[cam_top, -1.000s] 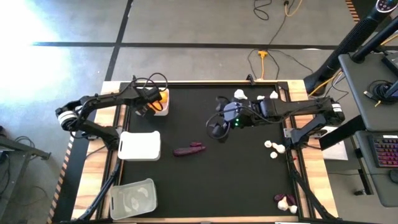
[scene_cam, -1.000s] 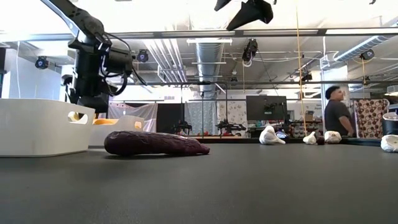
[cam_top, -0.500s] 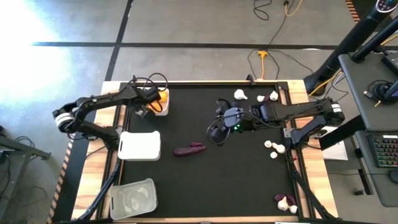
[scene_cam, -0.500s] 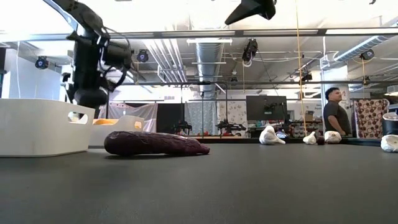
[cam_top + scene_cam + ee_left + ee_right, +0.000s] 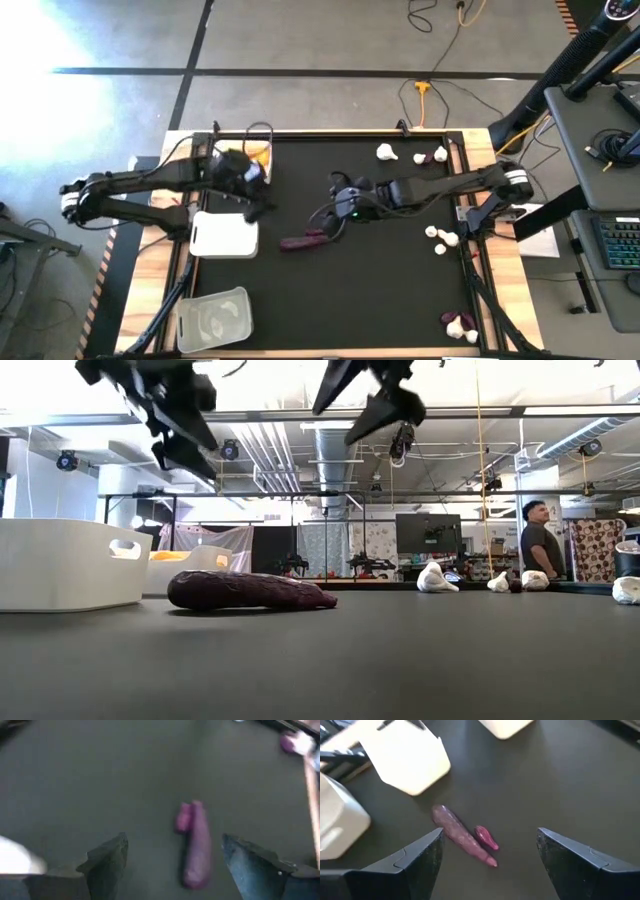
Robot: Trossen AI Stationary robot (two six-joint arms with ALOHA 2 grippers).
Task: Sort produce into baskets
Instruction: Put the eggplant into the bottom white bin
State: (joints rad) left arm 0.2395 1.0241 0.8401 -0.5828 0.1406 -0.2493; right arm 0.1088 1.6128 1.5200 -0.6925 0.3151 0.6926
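**Grippers over the purple pieces, both empty**

Baskets line the mat's left side in the high view. Clear basket (image 5: pixel 212 318) at about 7 o'clock from mat centre, holding white bulbs. White basket (image 5: pixel 224 234) at 9 o'clock, contents not visible from above. Second white basket (image 5: pixel 259 157) at 10 o'clock, partly hidden under the left arm, orange fruit showing at its far edge.

Left gripper (image 5: pixel 252 196) hangs above the mat between the two white baskets, fingers (image 5: pixel 107 862) spread apart, nothing between them. Its wrist view looks down on the purple pieces.

Long purple piece (image 5: pixel 298 241) lies flat just left of mat centre; small purple piece (image 5: pixel 317 234) rests just beside its right end. Low view shows the long one resting on the mat, clear of the near white basket.

Right gripper (image 5: pixel 333 213) hovers at about 1 o'clock from the purple pair, fingers (image 5: pixel 420 860) wide apart, empty.

White bulbs (image 5: pixel 386 152) sit at 1 o'clock near the far edge, more bulbs (image 5: pixel 437 237) at 3 o'clock, a last group (image 5: pixel 459 324) at 5 o'clock.
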